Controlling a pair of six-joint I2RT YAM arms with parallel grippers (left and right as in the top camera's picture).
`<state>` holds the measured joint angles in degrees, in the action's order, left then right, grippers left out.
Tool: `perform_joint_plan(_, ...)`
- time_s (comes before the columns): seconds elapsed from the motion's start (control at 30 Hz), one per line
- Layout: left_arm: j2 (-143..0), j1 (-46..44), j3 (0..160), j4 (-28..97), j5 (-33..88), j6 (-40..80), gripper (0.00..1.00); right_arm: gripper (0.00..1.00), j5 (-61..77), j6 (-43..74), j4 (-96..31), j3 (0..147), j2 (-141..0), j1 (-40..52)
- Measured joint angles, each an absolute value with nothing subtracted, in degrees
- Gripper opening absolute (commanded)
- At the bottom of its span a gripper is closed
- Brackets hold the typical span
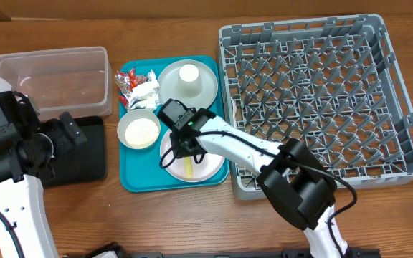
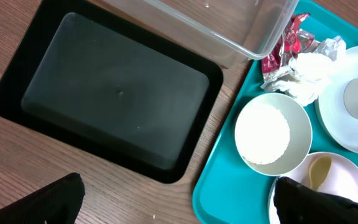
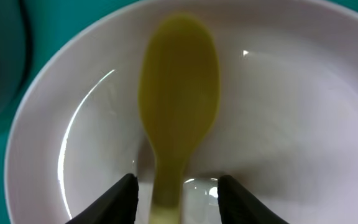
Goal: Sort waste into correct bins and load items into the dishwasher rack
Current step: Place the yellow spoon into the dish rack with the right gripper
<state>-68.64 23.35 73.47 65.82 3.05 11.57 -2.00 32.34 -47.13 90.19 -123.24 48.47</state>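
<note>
On the teal tray (image 1: pixel 138 172) everything lies unsorted, the dishwasher rack (image 1: pixel 321 86) bare, right jaws open astride the yellow spoon (image 3: pixel 179 87) lying on the white plate (image 3: pixel 303 137), left jaws open and empty above the black tray (image 2: pixel 117 93).

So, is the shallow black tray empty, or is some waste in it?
The black tray is empty: the left wrist view shows only its bare floor.

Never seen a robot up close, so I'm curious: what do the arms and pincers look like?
The left arm and right arm both have white tubular links joined by black joint housings, with thin black cables alongside. A small green light glows near the right wrist. The right arm's fingers are dark, tapering blades.
</note>
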Motion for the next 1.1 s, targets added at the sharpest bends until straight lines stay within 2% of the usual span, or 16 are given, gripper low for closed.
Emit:
perform_joint_plan(0.07,-68.6,23.4,73.5,65.8,3.0,11.6,1.00,0.31,-2.6,32.4,-47.0,90.2,-123.2,48.5)
perform_joint_plan(0.13,-68.6,23.4,73.5,65.8,3.0,11.6,1.00,0.21,-3.0,32.4,-47.1,90.2,-123.3,48.5)
perform_joint_plan(0.3,-68.6,23.4,73.5,65.8,3.0,11.6,1.00,0.11,-4.1,32.6,-47.2,90.2,-123.3,48.5)
perform_joint_plan(0.67,-68.7,23.4,73.5,65.8,3.1,11.6,1.00,0.11,-8.7,32.1,-59.8,97.9,-122.4,48.5)
perform_joint_plan(0.87,-68.7,23.4,73.5,65.8,3.2,11.6,1.00,0.10,-10.5,30.3,-61.0,102.6,-113.2,47.4)
perform_joint_plan(0.93,-68.7,23.4,73.5,65.8,3.2,11.6,1.00,0.10,-11.7,27.2,-61.2,104.3,-106.5,44.1)
perform_joint_plan(1.1,-68.7,23.4,73.5,65.8,3.3,11.6,1.00,0.11,-13.2,21.6,-62.0,104.2,-104.2,36.1)
